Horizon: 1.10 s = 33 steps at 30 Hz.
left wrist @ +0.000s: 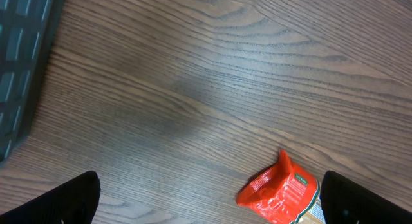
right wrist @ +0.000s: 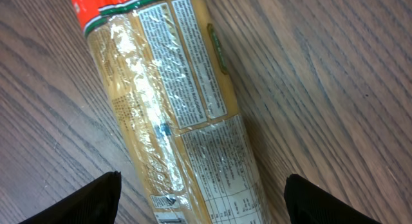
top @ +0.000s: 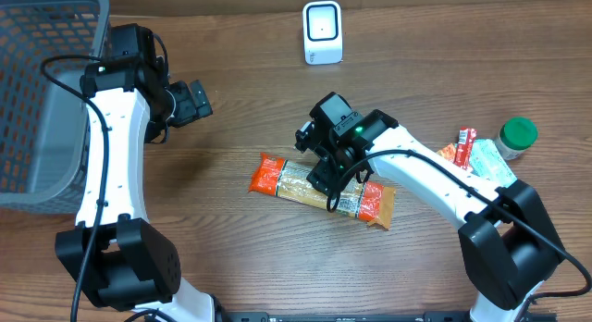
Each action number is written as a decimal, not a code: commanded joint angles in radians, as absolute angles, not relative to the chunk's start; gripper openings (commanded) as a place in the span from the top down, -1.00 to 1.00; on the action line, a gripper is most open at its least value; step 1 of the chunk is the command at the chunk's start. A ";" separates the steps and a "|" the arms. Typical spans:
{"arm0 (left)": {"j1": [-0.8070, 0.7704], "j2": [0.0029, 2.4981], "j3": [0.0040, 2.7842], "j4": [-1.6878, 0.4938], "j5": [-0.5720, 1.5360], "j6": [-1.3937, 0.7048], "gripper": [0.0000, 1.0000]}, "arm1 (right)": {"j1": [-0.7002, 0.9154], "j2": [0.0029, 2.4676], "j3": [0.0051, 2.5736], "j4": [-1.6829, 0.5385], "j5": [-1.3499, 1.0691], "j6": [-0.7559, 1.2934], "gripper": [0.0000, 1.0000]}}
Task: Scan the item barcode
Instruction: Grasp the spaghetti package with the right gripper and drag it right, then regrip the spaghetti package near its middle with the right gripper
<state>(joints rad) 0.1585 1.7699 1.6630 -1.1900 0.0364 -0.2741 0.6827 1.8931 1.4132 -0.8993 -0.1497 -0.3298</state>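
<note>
A long packet of spaghetti (top: 282, 179) with orange-red ends lies flat on the wooden table, label side up. My right gripper (top: 326, 174) hovers over its middle, open, one finger on each side of the packet and neither touching it. The right wrist view shows the clear wrapper and printed label (right wrist: 174, 108) running between the right gripper's (right wrist: 206, 198) dark fingers. My left gripper (top: 196, 102) is open and holds nothing, up at the left near the basket. Its wrist view catches the basket's edge and the packet's red end (left wrist: 280, 188) by the left gripper's (left wrist: 209, 198) right finger. A white scanner (top: 323, 32) stands at the far edge.
A grey mesh basket (top: 37, 91) fills the far left corner. On the right sit a green-lidded jar (top: 516, 137), a small red packet (top: 465, 146) and a pale pouch (top: 492, 163).
</note>
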 commanded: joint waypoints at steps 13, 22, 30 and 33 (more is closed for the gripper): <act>0.155 1.772 1.680 -1.192 0.033 -0.258 -1.00 | 0.690 1.864 1.235 -0.707 -0.196 -0.376 -0.68; 0.155 1.772 1.680 -1.192 0.033 -0.258 -1.00 | 0.690 1.864 1.121 -0.556 -0.196 -0.375 -0.38; 0.155 1.772 1.680 -1.192 0.033 -0.258 -1.00 | 0.690 1.864 1.121 -0.551 -0.196 -0.374 -0.67; 0.155 1.772 1.680 -1.192 0.033 -0.258 -0.99 | 0.690 1.864 1.121 -0.551 -0.196 -0.375 -0.77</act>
